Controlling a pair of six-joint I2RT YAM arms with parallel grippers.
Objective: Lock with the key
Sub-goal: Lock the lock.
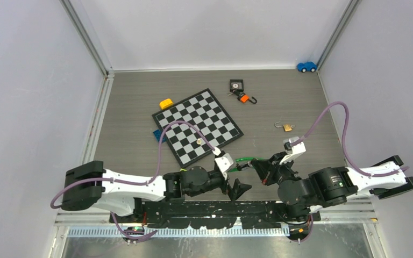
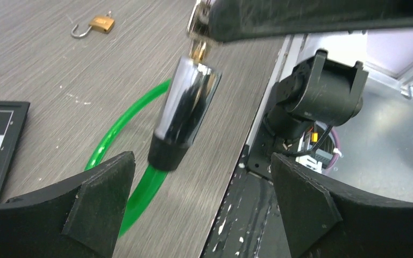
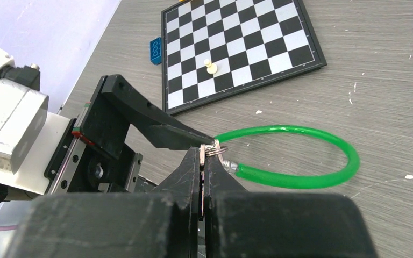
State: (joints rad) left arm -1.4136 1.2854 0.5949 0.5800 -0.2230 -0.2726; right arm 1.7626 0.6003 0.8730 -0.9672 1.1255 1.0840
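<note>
I find the right claw (image 3: 204,148) pinching the key (image 3: 202,164), seated in the chrome barrel (image 2: 185,107) of the green cable lock (image 3: 301,134) near the chessboard (image 3: 236,48), with the left claw (image 2: 201,174) spread either side; next, I judge, clamp the barrel and turn the key.

You've got a grey wood-grain worktop (image 1: 140,102) boxed in by plain pale walls: left wall (image 1: 27,97), far wall (image 1: 209,32), right wall (image 1: 387,80). Aluminium posts (image 1: 87,37) run up both far corners. A ribbed metal strip (image 1: 220,231) lines the near edge, with bare sheet metal (image 1: 220,249) nearer still. Lighting's soft and even.
</note>
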